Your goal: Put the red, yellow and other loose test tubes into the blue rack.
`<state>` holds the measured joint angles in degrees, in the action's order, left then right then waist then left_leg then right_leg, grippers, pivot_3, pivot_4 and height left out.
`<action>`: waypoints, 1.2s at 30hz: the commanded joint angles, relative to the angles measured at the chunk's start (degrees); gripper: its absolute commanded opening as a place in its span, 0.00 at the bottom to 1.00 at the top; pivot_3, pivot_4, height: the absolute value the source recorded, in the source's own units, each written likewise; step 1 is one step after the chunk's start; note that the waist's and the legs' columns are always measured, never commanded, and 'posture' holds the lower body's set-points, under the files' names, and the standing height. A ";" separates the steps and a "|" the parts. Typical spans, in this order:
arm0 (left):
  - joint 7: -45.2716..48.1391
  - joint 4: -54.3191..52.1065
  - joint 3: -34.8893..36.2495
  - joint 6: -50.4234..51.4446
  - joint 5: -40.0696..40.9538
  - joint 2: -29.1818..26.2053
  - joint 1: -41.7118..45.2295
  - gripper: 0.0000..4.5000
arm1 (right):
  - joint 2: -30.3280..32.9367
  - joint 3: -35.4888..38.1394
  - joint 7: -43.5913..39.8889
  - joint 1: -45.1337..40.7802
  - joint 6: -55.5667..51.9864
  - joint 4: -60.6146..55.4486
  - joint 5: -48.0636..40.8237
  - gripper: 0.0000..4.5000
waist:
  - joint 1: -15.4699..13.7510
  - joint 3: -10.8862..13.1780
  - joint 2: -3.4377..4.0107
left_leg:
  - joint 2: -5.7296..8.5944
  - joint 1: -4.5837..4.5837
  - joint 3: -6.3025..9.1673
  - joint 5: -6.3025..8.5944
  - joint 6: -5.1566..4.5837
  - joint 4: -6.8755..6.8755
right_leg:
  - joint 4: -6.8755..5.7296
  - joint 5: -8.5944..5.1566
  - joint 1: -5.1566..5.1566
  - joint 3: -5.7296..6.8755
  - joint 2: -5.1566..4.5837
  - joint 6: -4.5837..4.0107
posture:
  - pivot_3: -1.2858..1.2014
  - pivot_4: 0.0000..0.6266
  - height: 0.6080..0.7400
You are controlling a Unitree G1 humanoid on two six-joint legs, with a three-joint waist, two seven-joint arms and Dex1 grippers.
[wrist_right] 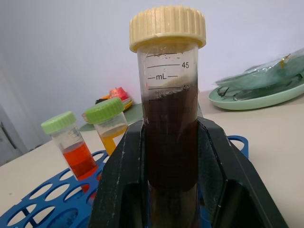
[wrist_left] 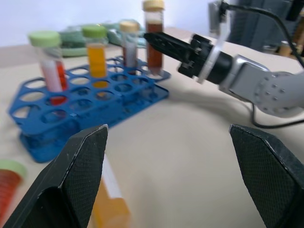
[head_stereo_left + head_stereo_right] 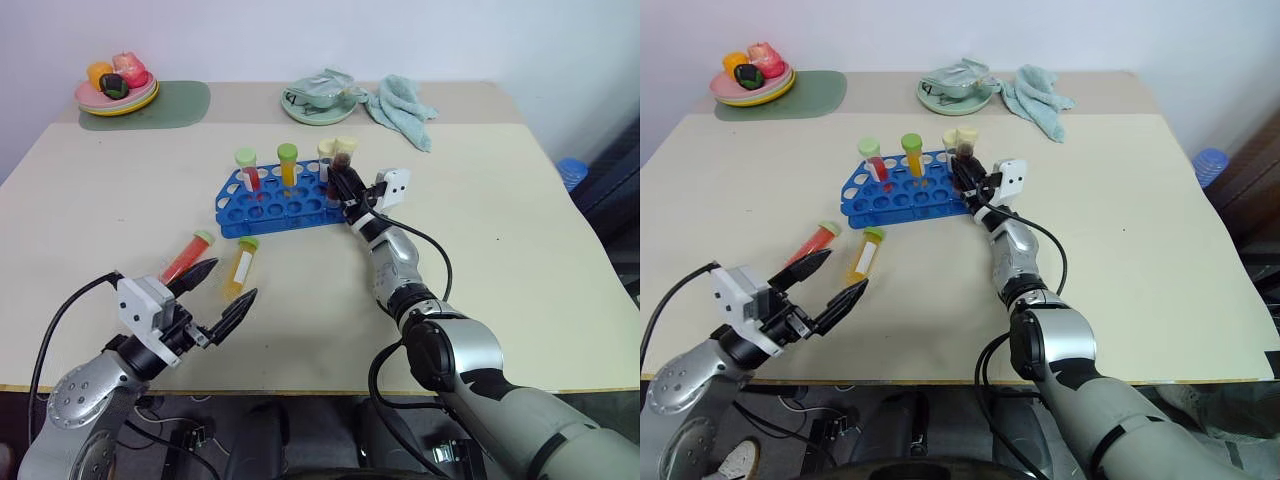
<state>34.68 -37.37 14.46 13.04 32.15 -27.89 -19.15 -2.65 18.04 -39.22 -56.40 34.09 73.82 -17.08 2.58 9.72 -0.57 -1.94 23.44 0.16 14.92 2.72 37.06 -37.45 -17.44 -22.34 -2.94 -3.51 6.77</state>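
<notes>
The blue rack (image 3: 272,208) sits mid-table and holds a red tube (image 3: 248,170), an orange-yellow tube (image 3: 288,165) and a cream-capped tube (image 3: 326,155). My right gripper (image 1: 173,183) is shut on a dark brown tube (image 1: 170,114) with a cream cap. That tube stands upright at the rack's right end, its lower end hidden. Two loose tubes lie in front of the rack: a red tube (image 3: 186,256) and a yellow tube (image 3: 242,266). My left gripper (image 3: 234,279) hovers open just in front of them, holding nothing.
At the back left a plate of fruit (image 3: 118,92) rests on a green mat (image 3: 180,102). A green dish (image 3: 318,98) and a teal cloth (image 3: 402,105) are at the back centre. The table's front edge (image 3: 330,388) is near my arms.
</notes>
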 commanded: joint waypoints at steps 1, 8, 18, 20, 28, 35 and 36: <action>-1.44 -1.57 1.23 -1.69 -0.46 0.76 1.22 0.94 | 0.29 0.25 2.11 -0.16 1.24 0.62 1.46 0.17 | -0.01 0.00 0.00 | 0.00 0.00 0.00 0.00 0.00 0.00 | 0.00 0.00 0.00 0.00 0.00 0.00 | 0.52 0.24 1.00; -2.41 -1.02 1.01 -2.25 -1.12 1.52 1.10 0.94 | -0.63 -1.02 7.56 1.36 5.30 1.02 5.51 0.17 | -0.01 -0.01 0.00 | 0.01 -0.01 0.01 0.00 0.00 0.00 | 0.00 0.00 0.02 0.00 -0.01 0.00 | 0.52 0.24 1.00; -0.99 -0.48 2.84 -2.47 -0.05 0.76 -0.29 0.94 | -3.25 0.09 8.81 4.69 8.88 1.13 6.16 0.17 | -0.01 -0.03 -0.02 | 0.01 -0.04 0.02 -0.01 0.01 0.00 | 0.00 0.00 0.05 0.01 -0.01 0.00 | 0.52 0.24 1.00; -0.68 -0.36 3.19 -2.45 0.16 0.57 -0.42 0.94 | -3.56 0.08 9.03 5.28 9.43 1.05 6.42 0.17 | 0.01 -0.02 -0.02 | 0.01 -0.04 0.01 -0.01 0.01 -0.01 | 0.01 0.00 0.05 0.01 -0.02 0.00 | 0.52 0.24 1.00; 0.65 0.49 3.56 -2.59 0.23 0.78 -0.60 0.94 | -3.89 -1.59 14.01 5.95 10.66 0.77 9.17 0.99 | 0.19 -0.02 -0.01 | 0.00 -0.06 0.01 -0.01 0.02 -0.02 | 0.00 -0.01 0.04 0.01 0.00 -0.01 | 0.52 0.24 1.00; 0.23 1.74 1.44 -2.70 -0.41 2.01 0.60 0.94 | -3.48 -1.93 14.56 3.62 13.29 -2.54 8.57 0.99 | 0.22 -0.01 0.01 | 0.00 -0.06 0.00 -0.01 0.02 -0.02 | 0.00 -0.02 0.02 0.00 0.00 -0.03 | 0.52 0.24 1.00; 0.10 1.85 0.91 -2.65 -0.76 2.17 0.86 0.94 | -3.26 -2.00 14.11 3.42 13.44 -3.24 8.23 0.99 | 0.22 -0.01 0.01 | 0.00 -0.05 0.00 -0.01 0.02 -0.02 | 0.00 -0.02 0.02 0.00 -0.01 -0.03 | 0.52 0.24 1.00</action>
<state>34.83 -34.65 16.09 11.66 31.79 -25.83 -18.83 -6.00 16.23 -24.17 -50.99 45.56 73.76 -8.17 2.80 9.72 -0.56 -1.94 23.38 0.17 14.91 2.74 37.04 -37.45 -17.46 -22.32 -2.94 -3.52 6.74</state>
